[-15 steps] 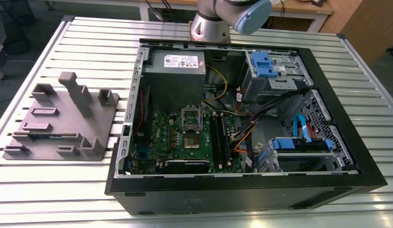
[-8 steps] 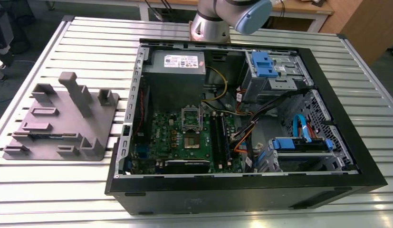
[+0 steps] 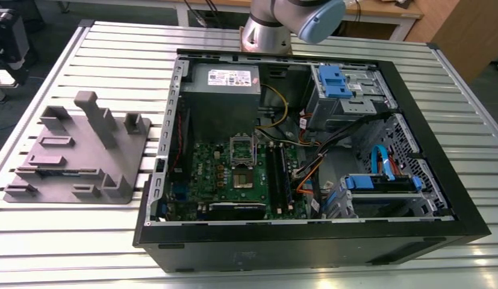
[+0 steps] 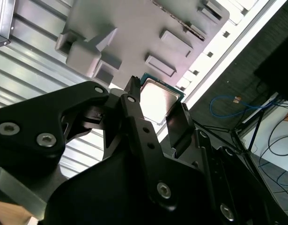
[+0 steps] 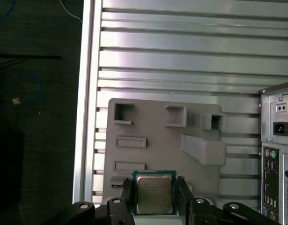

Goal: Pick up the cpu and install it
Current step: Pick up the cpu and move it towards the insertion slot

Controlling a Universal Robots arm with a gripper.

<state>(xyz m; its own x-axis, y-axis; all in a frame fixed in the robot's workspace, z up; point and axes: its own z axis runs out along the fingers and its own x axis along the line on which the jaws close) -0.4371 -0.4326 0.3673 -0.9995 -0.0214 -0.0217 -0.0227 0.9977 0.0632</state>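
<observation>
The tool [image 5: 154, 186] is clenched on the cpu [image 5: 154, 197]. Its two black fingers [image 5: 126, 194] press the chip's opposite edges, spread no wider than the chip itself. The silvery top faces the camera in the first wrist view. The second wrist view looks along the black linkage from the side. There the cpu [image 4: 155, 98] sits between the fingertips of the tool [image 4: 157, 101], with its thin teal rim catching the light.

Beyond the chip in both wrist views lies a grey moulded fixture [image 5: 158, 145] with raised blocks and shallow pockets. The chip is clear of it. The fixture rests on the slatted metal counter [image 5: 181, 61]. Past the counter's edge, on the tool's far side from the case, a blue cable [image 5: 22, 89] lies on the dark floor.

To the tool's other side, the first wrist view catches the rear panel of the computer case [image 5: 277, 140]. The exterior view adds what the wrist views lack. The case lies open on the counter, with the green motherboard [image 3: 208, 174] and its socket frame [image 3: 242, 147] raised inside it. The arm [image 3: 289, 24] rises behind the case.
</observation>
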